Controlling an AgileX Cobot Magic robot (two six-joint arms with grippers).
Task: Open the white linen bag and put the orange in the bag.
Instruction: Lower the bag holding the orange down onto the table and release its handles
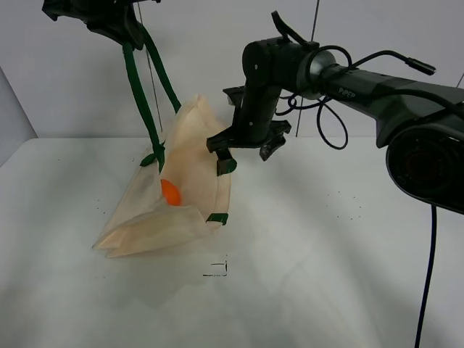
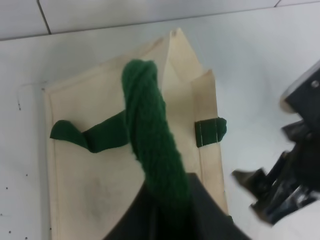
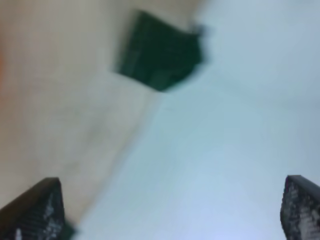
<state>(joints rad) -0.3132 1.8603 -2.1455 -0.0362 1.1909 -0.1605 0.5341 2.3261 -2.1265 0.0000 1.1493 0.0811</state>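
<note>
The white linen bag [image 1: 185,177] hangs tilted, with its lower end resting on the table. My left gripper [image 1: 119,29] is shut on one dark green strap handle [image 1: 138,94] and holds it high, which pulls the mouth open. The orange [image 1: 170,192] shows inside the bag. In the left wrist view the twisted strap [image 2: 147,145] runs into the shut gripper [image 2: 170,215] above the bag [image 2: 85,180]. My right gripper [image 1: 246,147] is open and empty beside the bag's right edge, just above a green tab [image 1: 226,165]. The blurred right wrist view shows its spread fingertips [image 3: 47,200], the tab [image 3: 160,52] and cloth [image 3: 60,100].
The white table [image 1: 326,239] spreads around the bag. A small dark mark [image 1: 216,270] lies on the table in front of the bag. A grey wall stands behind. The right arm [image 1: 362,83] reaches in from the right, and its gripper shows in the left wrist view [image 2: 280,195].
</note>
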